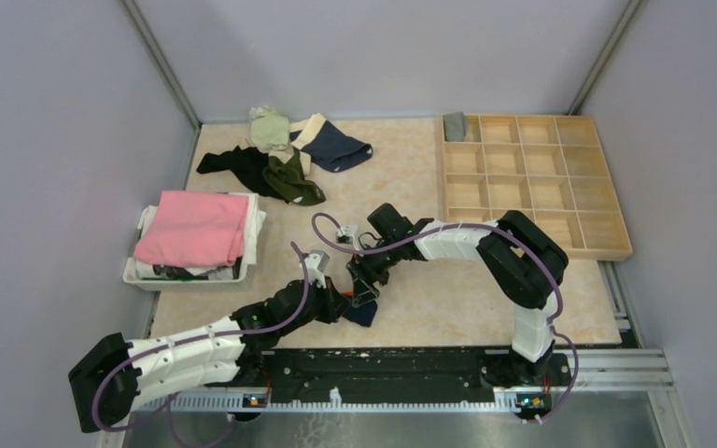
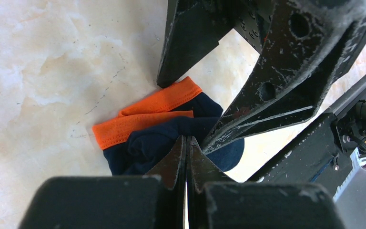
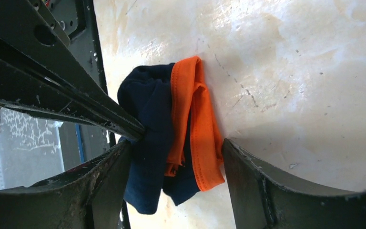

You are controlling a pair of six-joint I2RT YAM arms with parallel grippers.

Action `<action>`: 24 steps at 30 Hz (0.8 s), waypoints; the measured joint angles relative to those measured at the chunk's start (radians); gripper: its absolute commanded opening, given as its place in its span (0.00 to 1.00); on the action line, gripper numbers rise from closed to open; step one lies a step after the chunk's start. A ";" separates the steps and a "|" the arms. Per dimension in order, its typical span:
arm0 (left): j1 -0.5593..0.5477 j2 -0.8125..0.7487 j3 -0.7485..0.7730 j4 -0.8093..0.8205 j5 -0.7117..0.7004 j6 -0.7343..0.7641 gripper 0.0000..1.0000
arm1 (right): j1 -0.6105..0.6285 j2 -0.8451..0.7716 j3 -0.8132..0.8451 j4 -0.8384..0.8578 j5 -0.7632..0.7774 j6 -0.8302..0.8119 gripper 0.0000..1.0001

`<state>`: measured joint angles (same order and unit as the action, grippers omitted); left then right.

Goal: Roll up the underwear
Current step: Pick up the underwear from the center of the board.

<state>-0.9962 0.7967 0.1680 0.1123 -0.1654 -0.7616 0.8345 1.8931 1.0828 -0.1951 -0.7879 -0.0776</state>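
The underwear in work is a navy roll with an orange waistband (image 3: pixel 193 119), lying on the beige table near the front edge (image 1: pixel 364 315). My right gripper (image 3: pixel 177 143) is open and straddles it, one finger against the navy side and the other beside the orange band. My left gripper (image 2: pixel 187 139) is shut, and its joined tips press into the navy fabric (image 2: pixel 143 148). No cloth shows between its fingers. In the top view the left gripper (image 1: pixel 341 301) and right gripper (image 1: pixel 362 280) meet over the roll.
More underwear lies in a pile at the back: olive green (image 1: pixel 295 183), navy with a beige waistband (image 1: pixel 338 146), black (image 1: pixel 231 162). A white bin (image 1: pixel 187 278) holds a folded pink cloth (image 1: pixel 196 227). A wooden compartment tray (image 1: pixel 532 245) holds a grey roll (image 1: pixel 455 124).
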 measured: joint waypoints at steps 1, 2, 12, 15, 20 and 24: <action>0.000 0.000 0.000 0.000 0.000 0.000 0.00 | 0.000 0.001 0.000 -0.004 -0.004 0.000 0.67; 0.000 0.000 0.000 0.000 0.000 0.000 0.00 | 0.000 0.001 0.000 -0.008 -0.007 0.000 0.66; 0.000 0.007 0.000 0.002 0.001 0.000 0.00 | 0.000 0.022 -0.002 -0.018 -0.041 0.002 0.47; 0.000 0.011 0.000 0.002 0.004 0.000 0.00 | 0.000 0.034 -0.003 -0.021 -0.053 0.010 0.41; 0.000 0.011 0.000 0.002 0.008 0.000 0.00 | 0.000 0.036 -0.009 -0.016 -0.066 0.021 0.30; 0.000 0.011 0.000 0.000 0.006 0.000 0.00 | 0.000 0.036 -0.010 -0.014 -0.071 0.027 0.18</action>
<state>-0.9966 0.8078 0.1680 0.1127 -0.1593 -0.7616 0.8345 1.9293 1.0729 -0.2089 -0.8589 -0.0502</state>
